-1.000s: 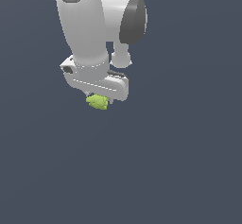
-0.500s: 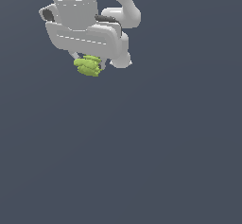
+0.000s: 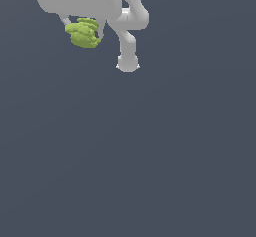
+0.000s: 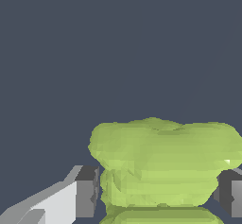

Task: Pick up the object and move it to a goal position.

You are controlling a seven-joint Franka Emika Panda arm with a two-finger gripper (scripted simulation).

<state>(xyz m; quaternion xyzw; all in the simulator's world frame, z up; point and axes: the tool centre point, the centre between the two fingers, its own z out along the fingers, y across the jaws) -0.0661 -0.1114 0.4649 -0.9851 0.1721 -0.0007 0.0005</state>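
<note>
Object (image 3: 83, 34) is a lumpy yellow-green ridged block, up near the top of the exterior view, toward that view's left, hanging just under the white hand of the arm. Fingers (image 3: 101, 30) sit on either side of it and pinch it; only the lower tips show in the exterior view, one on each flank, the rest covered by the hand. Wrist view confirms it: object (image 4: 163, 164) fills the gap between the two dark finger pads (image 4: 87, 191), touching both, and it bulges wider above the pads than between them. Stacked ridges run across its face. Arm (image 3: 127, 28) comes in from the top edge, and one white link with a rounded end hangs down just to the exterior view's right of the object. Everything behind is flat dark grey-blue; no desk edge or surface can be made out in either view.
</note>
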